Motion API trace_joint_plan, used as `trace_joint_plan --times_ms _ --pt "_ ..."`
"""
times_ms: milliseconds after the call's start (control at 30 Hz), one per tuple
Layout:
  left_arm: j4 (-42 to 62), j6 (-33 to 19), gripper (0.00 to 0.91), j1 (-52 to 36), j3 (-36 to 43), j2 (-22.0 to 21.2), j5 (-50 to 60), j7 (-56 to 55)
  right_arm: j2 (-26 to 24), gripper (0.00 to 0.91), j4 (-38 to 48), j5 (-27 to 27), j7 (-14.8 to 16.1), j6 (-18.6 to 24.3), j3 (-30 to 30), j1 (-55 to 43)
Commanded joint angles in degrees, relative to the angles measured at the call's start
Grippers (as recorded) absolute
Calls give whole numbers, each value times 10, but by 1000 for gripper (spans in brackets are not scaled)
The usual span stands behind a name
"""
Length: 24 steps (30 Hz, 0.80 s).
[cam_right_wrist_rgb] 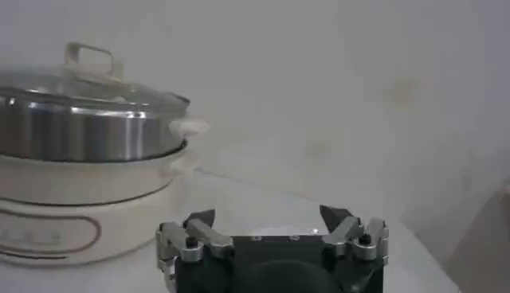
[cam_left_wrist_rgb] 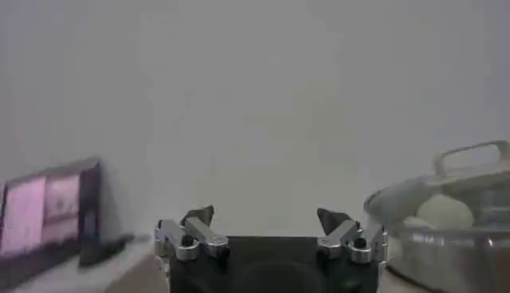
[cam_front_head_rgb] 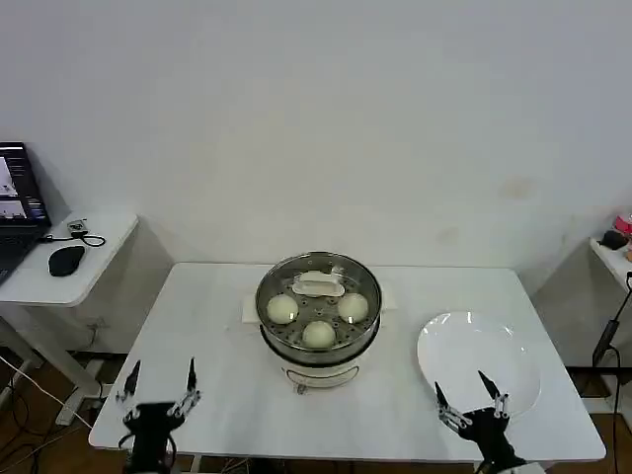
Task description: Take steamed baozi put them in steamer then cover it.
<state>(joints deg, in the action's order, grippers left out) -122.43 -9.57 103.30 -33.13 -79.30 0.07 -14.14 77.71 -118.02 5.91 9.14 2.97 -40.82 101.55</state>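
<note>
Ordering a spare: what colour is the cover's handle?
Pale cream, on the cover handle; the right wrist view shows it best.

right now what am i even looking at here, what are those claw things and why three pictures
The claws are a two-armed robot's grippers. The big picture comes from a camera on its head, looking down at a white table. The other two come from cameras on its wrists.

The left gripper and the right gripper both hang open near the table's near edge, holding nothing.

In the middle stands a round shiny steel steamer on a white base. Its round clear glass lid with a pale handle is on, and three smooth cream-white buns show through it; the handle may hide more. A flat white plate lies by the right gripper.
</note>
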Motion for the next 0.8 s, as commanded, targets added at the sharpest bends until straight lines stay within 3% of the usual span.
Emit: trace_joint_plan --times_ms 33,800 --pt "13 -49 907 75 -26 -13 -62 -13 -13 907 -18 19 -4 -15 22 18" --pt "28 -52 907 71 -23 -8 -33 3 -5 907 -15 -15 1 -9 43 27"
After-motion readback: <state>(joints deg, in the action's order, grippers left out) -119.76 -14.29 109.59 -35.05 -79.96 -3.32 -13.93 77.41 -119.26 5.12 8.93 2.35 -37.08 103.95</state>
